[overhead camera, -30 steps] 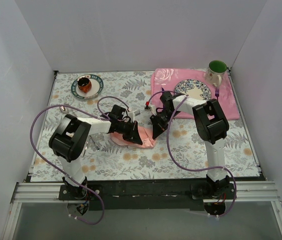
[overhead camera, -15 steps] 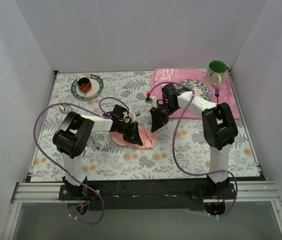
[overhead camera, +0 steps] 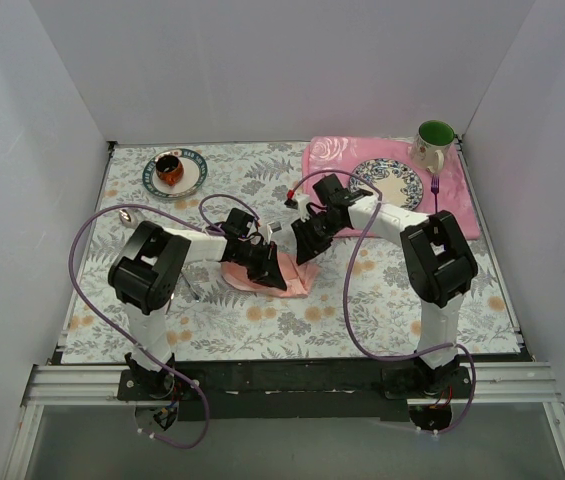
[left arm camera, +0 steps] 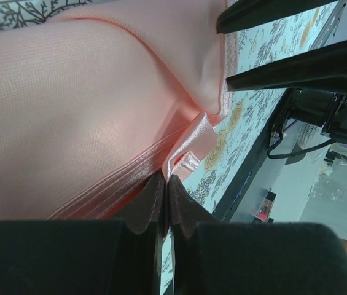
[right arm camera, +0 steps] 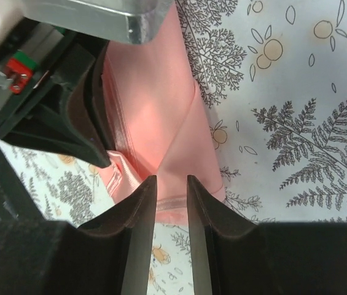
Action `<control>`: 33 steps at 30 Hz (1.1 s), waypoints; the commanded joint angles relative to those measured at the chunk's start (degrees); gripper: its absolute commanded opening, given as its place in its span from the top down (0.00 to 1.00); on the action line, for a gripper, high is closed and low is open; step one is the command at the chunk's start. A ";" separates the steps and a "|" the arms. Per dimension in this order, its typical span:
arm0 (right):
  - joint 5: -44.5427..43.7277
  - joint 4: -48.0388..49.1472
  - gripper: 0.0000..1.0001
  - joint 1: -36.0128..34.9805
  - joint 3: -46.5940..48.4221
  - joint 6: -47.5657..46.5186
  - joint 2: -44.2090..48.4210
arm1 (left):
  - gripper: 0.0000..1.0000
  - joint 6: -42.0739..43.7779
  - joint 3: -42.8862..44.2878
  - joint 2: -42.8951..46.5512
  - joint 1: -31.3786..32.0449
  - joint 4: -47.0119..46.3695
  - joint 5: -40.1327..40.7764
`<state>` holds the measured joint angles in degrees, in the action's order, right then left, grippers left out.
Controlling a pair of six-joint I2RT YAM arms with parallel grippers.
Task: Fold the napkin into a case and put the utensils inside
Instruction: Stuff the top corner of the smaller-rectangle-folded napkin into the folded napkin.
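One napkin edge sits pinched in the left gripper

Your right end effector was closed at the right edge of the napkin a second ago; its jaws now stand a narrow gap apart. It has drawn back a little toward the far side of the counter, and that arm's elbow has swung outward to the right.

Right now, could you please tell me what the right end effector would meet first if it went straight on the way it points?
The right end effector would most likely meet the napkin first; its folded cloth lies just ahead, though depth is unclear.
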<state>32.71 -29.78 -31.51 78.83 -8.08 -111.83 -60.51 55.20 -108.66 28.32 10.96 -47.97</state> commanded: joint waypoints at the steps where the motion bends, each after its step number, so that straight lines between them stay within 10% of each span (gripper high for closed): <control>1: -4.84 7.27 0.64 -1.54 -3.15 3.86 3.63 | 1.00 -0.40 1.66 -0.85 -0.54 0.55 -1.25; 33: -10.73 7.02 0.68 -6.37 -2.98 3.51 1.53 | 1.00 -0.84 1.67 -0.76 -0.81 0.29 -1.17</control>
<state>23.22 -22.37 -37.34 74.41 -4.32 -110.08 -61.39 55.57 -109.40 27.86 10.98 -48.88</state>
